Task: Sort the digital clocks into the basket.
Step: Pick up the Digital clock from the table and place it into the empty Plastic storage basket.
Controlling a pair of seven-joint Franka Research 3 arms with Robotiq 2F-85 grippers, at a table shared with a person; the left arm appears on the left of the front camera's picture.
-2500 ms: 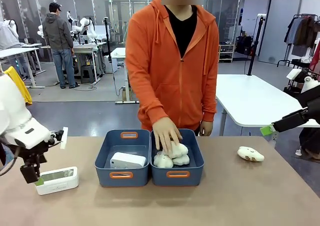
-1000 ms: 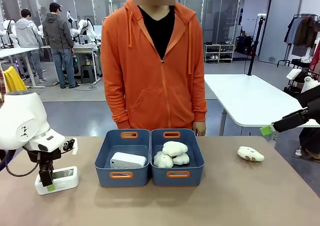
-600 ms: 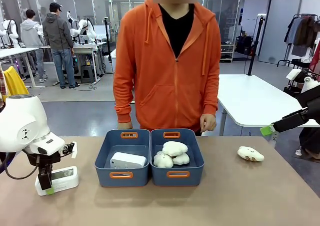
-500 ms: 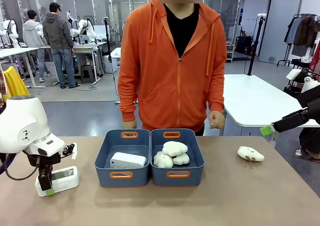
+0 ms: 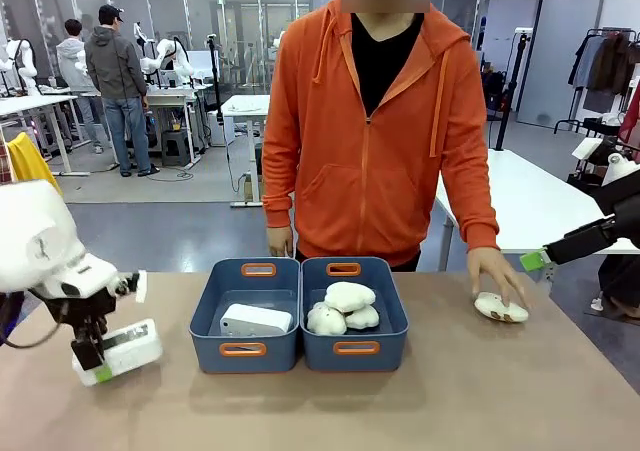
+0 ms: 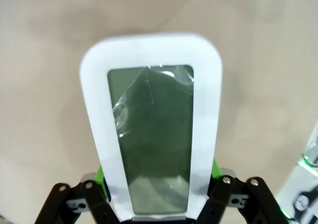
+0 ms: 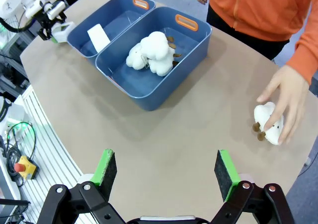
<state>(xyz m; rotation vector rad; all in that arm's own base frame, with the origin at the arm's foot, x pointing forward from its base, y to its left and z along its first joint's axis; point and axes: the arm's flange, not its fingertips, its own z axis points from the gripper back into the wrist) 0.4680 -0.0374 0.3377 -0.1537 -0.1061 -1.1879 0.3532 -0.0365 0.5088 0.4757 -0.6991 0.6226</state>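
My left gripper [image 5: 92, 363] is shut on a white digital clock [image 5: 122, 348] and holds it tilted just above the table at the front left. In the left wrist view the clock's [image 6: 154, 129] grey-green face runs away from the gripper [image 6: 158, 186], green pads pressed on both long sides. A second digital clock [image 5: 255, 320] lies in the basket [image 5: 205, 309], the left of two dark-blue tubs. My right gripper [image 7: 165, 170] hangs open above the table with nothing between its fingers; it shows at the far right [image 5: 535, 260].
The right tub [image 5: 398, 316] holds three cream plush toys [image 5: 345, 306]. A person in an orange hoodie stands at the far side, one hand on another plush toy [image 5: 500, 308] on the table at right. The near table in front of the tubs is bare.
My left gripper closed on the clock and raised it off the table, tilting it. The person stepped to the right and laid a hand on the plush toy there.
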